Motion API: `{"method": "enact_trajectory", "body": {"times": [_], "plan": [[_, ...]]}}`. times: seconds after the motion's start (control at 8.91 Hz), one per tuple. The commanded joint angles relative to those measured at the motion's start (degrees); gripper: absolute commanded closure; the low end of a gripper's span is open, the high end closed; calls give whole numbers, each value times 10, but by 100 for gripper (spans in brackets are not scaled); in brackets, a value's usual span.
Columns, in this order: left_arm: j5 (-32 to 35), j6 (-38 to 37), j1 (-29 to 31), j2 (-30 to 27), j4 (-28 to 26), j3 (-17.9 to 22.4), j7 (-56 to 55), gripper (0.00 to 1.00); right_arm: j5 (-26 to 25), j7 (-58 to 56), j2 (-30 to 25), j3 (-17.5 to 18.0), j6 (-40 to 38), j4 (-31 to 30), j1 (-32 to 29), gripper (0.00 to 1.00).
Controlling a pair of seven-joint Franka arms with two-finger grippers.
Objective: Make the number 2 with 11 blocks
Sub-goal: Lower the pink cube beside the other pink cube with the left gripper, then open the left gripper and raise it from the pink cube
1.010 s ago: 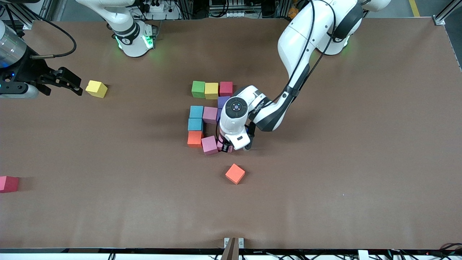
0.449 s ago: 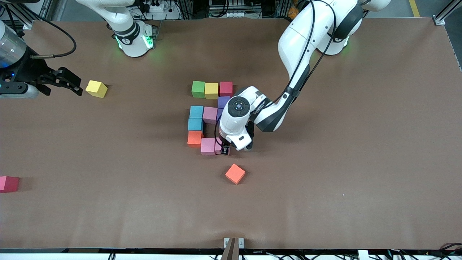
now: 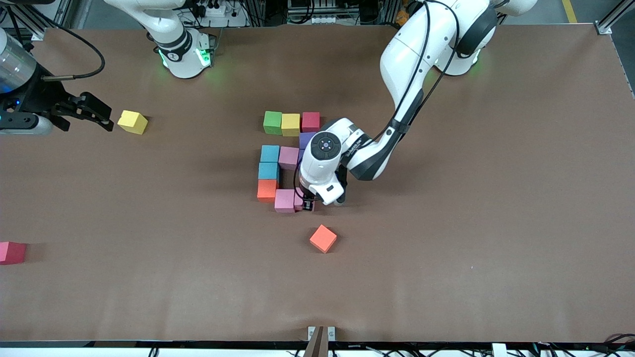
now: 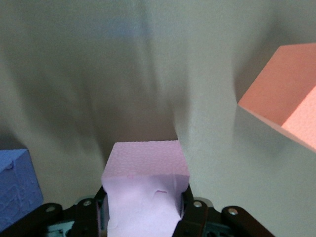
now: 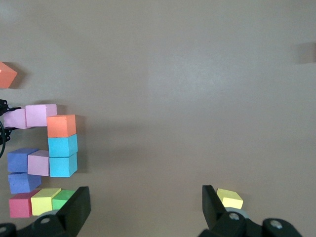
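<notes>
Pink block (image 4: pixel 146 170), orange block (image 3: pixel 323 238), brown table (image 3: pixel 496 223)

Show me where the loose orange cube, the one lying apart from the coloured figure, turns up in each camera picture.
Front view: the loose orange block lies alone, nearer the camera than the figure.
Left wrist view: it fills the edge of the picture, past the pink block held in the left gripper.
Right wrist view: only a sliver at the picture's edge.
Shared landmark: that held pink block, at the figure's end.

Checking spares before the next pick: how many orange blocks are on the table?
2. One orange block sits in the digit beside the pink block; the loose orange block lies nearer the camera, apart from it.
</notes>
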Motion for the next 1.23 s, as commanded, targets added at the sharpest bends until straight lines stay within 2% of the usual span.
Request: {"method": "enact_trajectory", "body": {"times": [0.0,0.45,0.79,1.01,1.12], "plan": [[-7,6,-4,2,0,2,-3,21,-6,-5,0,7,-9,10,-10,0],[0,-22,-4,-19,1,3,-5,20,-6,-5,0,7,-9,10,-10,0],[2,-97,1,-65,2,10,2,20,-6,-5,0,7,-9,10,-10,0],[43,-157,11,-98,1,10,45,20,-6,-5,0,7,-9,10,-10,0],[51,-177,46,-113,1,10,73,20,-7,-5,0,7,-9,11,-10,0]]}}
